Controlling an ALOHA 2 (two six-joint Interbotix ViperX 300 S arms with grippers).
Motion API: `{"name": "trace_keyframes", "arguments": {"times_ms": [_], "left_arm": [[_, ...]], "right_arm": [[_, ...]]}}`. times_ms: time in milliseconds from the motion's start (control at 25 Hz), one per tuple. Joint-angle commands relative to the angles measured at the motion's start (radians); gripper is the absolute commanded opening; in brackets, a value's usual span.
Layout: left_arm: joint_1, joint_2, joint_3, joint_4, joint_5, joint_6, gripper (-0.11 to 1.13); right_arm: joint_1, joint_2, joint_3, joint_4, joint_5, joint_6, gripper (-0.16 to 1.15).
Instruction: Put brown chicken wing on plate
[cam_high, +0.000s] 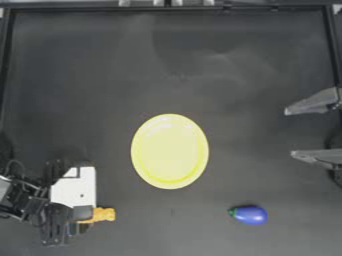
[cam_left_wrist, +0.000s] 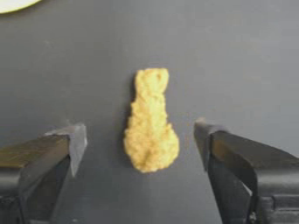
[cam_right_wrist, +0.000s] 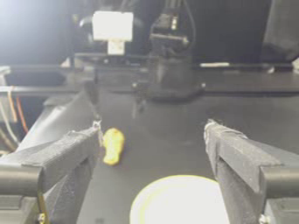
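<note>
My left claw (cam_left_wrist: 140, 148) is low over the dark table (cam_high: 200, 65), near the front left corner. Its two dark jaws are spread wide apart. The small golden-brown, bumpy chicken wing (cam_left_wrist: 151, 122) lies flat on the table right between them. Neither jaw touches it; there is bare table on each side of it. The fat end of the wing is closest to my claw, and the thin end points away from it.

From above, most of the wing (cam_high: 103, 215) is hidden under my left claw (cam_high: 87, 215). Only a little yellow-brown bit sticks out on the side that faces the plate.

The light yellow round plate (cam_high: 169, 151) with a raised rim sits in the middle of the table. Nothing is on it. The wing is well apart from it, off to the left and closer to the front.

A small blue rounded toy with a green tip (cam_high: 249, 215) lies near the front of the table, to the right of the plate.

My right claw (cam_high: 314, 130) waits at the right edge of the table. Its jaws are wide apart too, and hold nothing.
</note>
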Motion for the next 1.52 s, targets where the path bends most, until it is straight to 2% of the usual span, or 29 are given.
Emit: {"name": "trace_keyframes", "arguments": {"times_ms": [40, 240, 800, 1000, 1160, 1280, 1440, 1520], "left_arm": [[-0.002, 0.028, -0.008, -0.023, -0.011, -0.002, 1.03], [-0.003, 0.081, -0.003, -0.064, -0.057, 0.002, 1.03], [-0.002, 0.190, 0.011, -0.071, -0.080, -0.002, 1.03], [0.002, 0.221, 0.011, -0.074, -0.118, -0.002, 1.03], [0.011, 0.239, 0.003, -0.114, -0.124, 0.000, 1.00], [0.011, 0.236, 0.002, -0.126, -0.123, 0.002, 0.83], [0.011, 0.225, -0.012, -0.126, -0.115, 0.003, 0.31], [0.011, 0.222, -0.025, -0.124, -0.103, 0.006, 0.11]], "right_arm": [[0.000, 0.003, -0.008, 0.003, -0.008, 0.002, 0.99], [0.000, 0.003, -0.006, 0.003, -0.009, 0.002, 0.99], [0.000, 0.003, -0.008, 0.002, -0.023, 0.000, 0.99], [0.000, 0.003, -0.008, 0.002, -0.023, 0.000, 0.99], [0.000, 0.003, -0.008, 0.000, -0.023, 0.000, 0.99], [0.000, 0.003, -0.008, 0.000, -0.025, 0.000, 0.99], [0.000, 0.003, -0.008, 0.000, -0.025, 0.000, 0.99], [0.000, 0.003, -0.008, 0.000, -0.025, 0.000, 0.99]]}}
